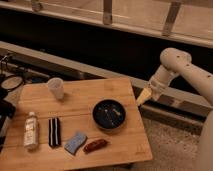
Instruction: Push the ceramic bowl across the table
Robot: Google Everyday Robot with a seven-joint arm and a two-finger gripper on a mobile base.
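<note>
The ceramic bowl [109,114] is round, dark and glossy with faint light streaks inside. It sits right of centre on the light-brown wooden table [75,97]. My gripper [143,97] hangs from the white arm [175,65] just past the table's right edge. It is to the right of the bowl, a little farther back, and apart from it.
A small white cup [55,88] stands at the table's back left. Along the front lie a clear bottle [31,131], a black-and-white striped item [54,132], a blue sponge [75,142] and a reddish-brown item [95,145]. A dark wall and ledge run behind.
</note>
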